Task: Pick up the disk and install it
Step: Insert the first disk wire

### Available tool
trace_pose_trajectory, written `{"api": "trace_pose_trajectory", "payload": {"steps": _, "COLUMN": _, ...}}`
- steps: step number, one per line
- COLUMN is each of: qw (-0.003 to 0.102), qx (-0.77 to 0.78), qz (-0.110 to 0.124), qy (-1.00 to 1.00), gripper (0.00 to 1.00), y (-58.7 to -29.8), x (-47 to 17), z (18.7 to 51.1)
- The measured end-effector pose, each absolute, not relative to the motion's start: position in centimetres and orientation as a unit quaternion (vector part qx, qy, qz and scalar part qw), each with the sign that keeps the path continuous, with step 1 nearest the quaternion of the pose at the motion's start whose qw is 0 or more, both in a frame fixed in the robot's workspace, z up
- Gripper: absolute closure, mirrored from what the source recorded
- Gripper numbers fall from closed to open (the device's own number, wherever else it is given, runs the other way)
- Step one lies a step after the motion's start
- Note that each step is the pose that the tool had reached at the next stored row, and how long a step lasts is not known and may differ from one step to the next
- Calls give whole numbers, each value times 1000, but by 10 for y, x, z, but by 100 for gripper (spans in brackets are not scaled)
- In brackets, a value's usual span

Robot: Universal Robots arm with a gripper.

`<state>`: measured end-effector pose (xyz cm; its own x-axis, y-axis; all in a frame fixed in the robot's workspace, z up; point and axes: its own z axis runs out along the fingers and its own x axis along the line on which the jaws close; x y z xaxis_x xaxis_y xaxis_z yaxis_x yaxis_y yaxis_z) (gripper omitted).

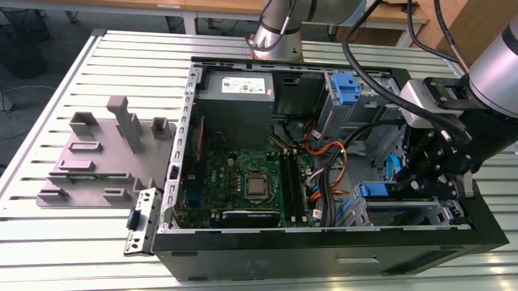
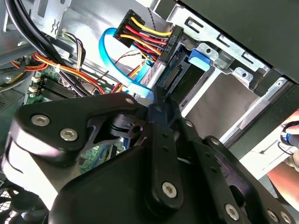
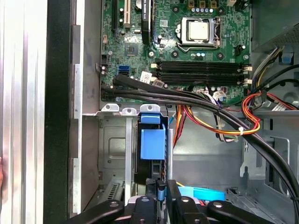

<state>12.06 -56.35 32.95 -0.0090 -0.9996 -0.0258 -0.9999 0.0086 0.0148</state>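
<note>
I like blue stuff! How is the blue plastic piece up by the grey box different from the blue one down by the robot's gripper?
The upper blue plastic bracket sits in the far bay beside the grey metal power-supply box, with nothing near it. The lower blue plastic tab sits in the near metal bay, right under the black gripper. The upper one stands tall; the lower one looks wider and flatter. Both are blue plastic inside the case.

A ribbed aluminium table point(image 1: 97, 242) of long parallel slats is seen across the exterior view. Beyond its far edge, at twelve o'clock, a wooden desk point(image 1: 218, 6) is set on pale legs. A grey floor point(image 1: 48, 51) is visible at ten o'clock, where a dark wire-mesh bin point(image 1: 20, 39) is stood. At two o'clock a brown wooden panel point(image 1: 474, 21) is seen. The scene is lit evenly from above, and soft sheen is thrown along the slats.
</note>
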Motion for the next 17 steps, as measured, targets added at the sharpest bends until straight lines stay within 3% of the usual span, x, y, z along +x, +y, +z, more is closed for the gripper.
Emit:
{"api": "trace_pose_trajectory", "payload": {"steps": 1, "qw": 4, "qx": -704, "qz": 14, "qy": 710, "gripper": 76, "y": -564, "x": 121, "z": 330}}
{"api": "trace_pose_trajectory", "payload": {"steps": 17, "qw": 4, "qx": -704, "qz": 14, "qy": 710, "gripper": 76, "y": -563, "x": 121, "z": 352}}
